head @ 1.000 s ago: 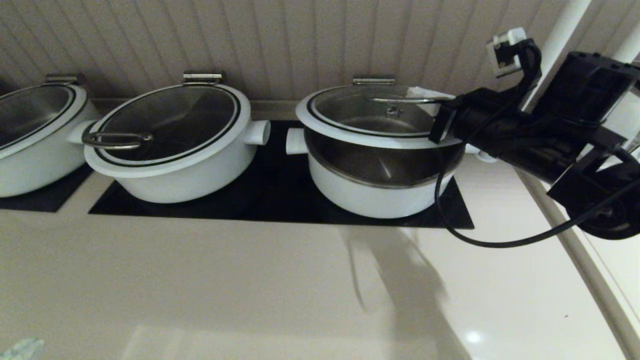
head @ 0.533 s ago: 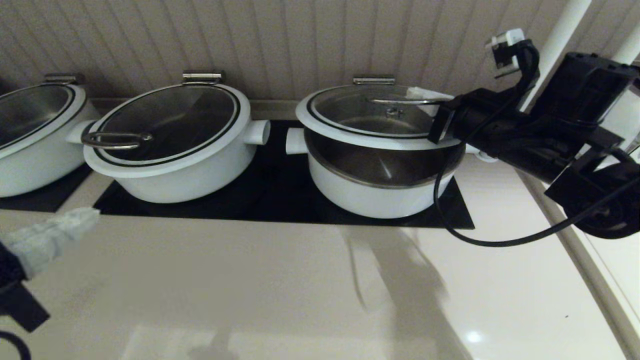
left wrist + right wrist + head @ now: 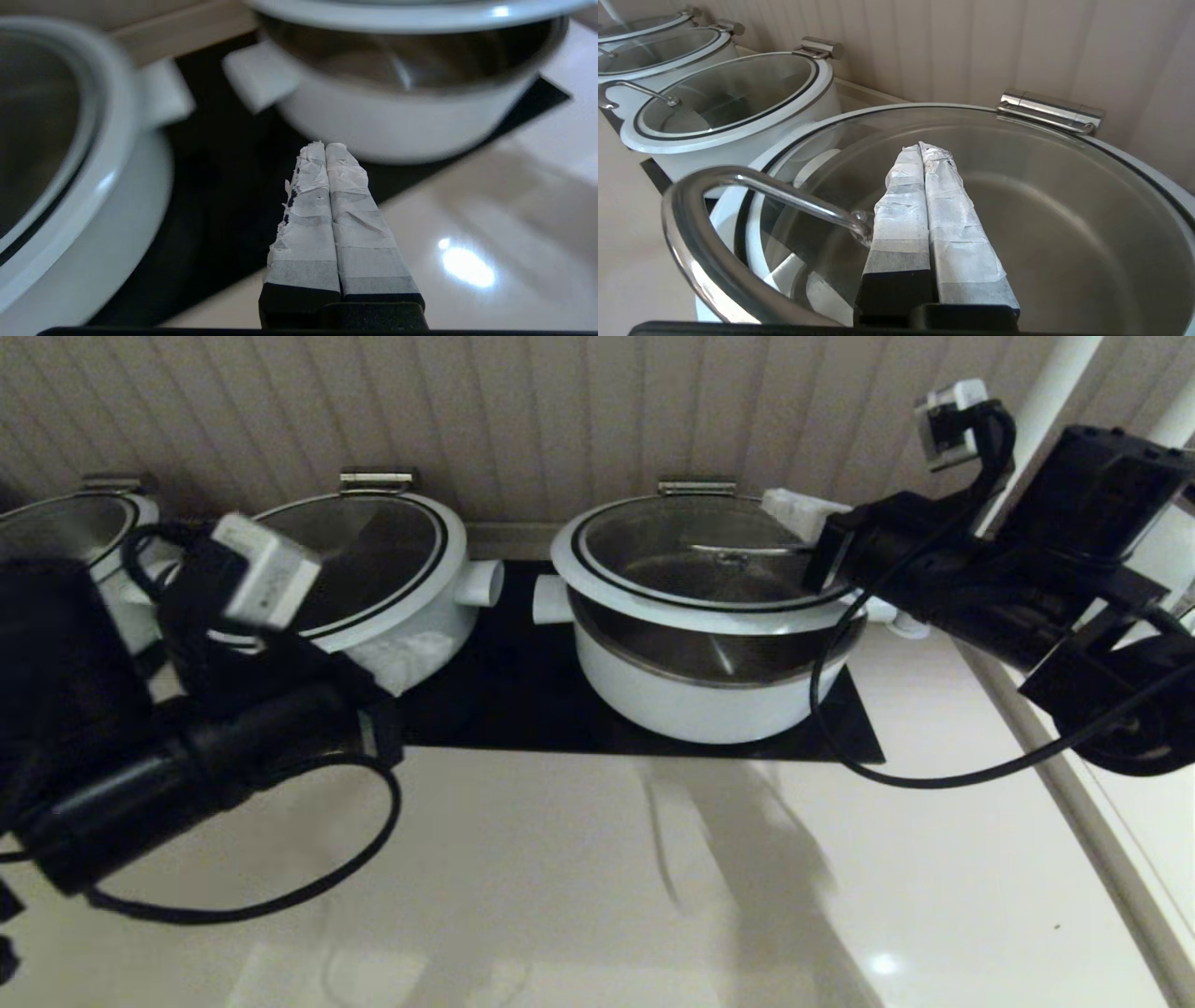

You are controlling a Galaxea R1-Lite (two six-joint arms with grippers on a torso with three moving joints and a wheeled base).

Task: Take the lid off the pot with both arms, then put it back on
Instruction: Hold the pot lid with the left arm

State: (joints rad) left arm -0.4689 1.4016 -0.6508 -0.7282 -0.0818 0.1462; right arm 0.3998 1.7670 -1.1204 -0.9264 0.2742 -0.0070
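The white pot (image 3: 700, 705) stands on the black hob; the left wrist view shows it too (image 3: 397, 121). Its glass lid (image 3: 653, 537) is tilted, front edge raised above the pot's rim and back edge at the steel hinge (image 3: 695, 485). My right gripper (image 3: 794, 509) is shut and empty over the lid's right side. In the right wrist view this gripper (image 3: 922, 148) lies across the glass (image 3: 1041, 196), with the steel handle (image 3: 705, 261) against one finger. My left gripper (image 3: 325, 147) is shut and empty, low over the hob, short of the pot's left stub handle (image 3: 261, 79).
Another white pot (image 3: 411, 607) with a loop-handled lid stands left of the task pot, partly behind my left arm (image 3: 187, 756). A third pot (image 3: 75, 523) is at the far left. A panelled wall runs close behind. The pale counter (image 3: 653, 896) lies in front.
My left arm has swung in from the lower left to in front of the middle pot. The lid's front edge has come down a little, and the right gripper's fingers now show above it.
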